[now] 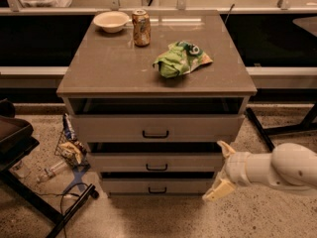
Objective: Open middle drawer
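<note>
Middle drawer point(156, 161), right end just beside spread claw point(215, 171)

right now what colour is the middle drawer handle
Black handle, best in the camera view; gripper open right of it.

1 camera looks down from in front of and above the drawer cabinet point(109, 68), facing its 3 drawer fronts squarely. It sits at middle range, so the whole top, all 3 fronts and a strip of floor point(163, 217) fit in. The gripper point(222, 170) reaches in from the lower right, fingers spread, just beside the right end of the middle drawer point(124, 161).
</note>
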Tool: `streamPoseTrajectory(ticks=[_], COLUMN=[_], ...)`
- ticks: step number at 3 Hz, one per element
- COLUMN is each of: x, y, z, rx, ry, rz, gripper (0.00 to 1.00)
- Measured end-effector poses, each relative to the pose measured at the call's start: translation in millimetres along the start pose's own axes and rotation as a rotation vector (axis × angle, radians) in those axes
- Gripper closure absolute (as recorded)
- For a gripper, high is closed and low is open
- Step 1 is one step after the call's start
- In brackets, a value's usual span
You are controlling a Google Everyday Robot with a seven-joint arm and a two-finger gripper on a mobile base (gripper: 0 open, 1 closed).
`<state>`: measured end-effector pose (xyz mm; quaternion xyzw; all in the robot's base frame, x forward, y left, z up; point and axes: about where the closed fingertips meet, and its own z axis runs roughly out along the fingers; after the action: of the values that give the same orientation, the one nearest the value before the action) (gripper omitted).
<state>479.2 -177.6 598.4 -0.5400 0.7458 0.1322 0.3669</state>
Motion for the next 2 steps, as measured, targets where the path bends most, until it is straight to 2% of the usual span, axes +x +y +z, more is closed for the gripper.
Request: streamPoseTrajectory(ticks=[2], x=[24.0], y=[11.6], z=[87.0], rx=[-0.055], ry=[0.026], rz=[-0.097], gripper=[0.0])
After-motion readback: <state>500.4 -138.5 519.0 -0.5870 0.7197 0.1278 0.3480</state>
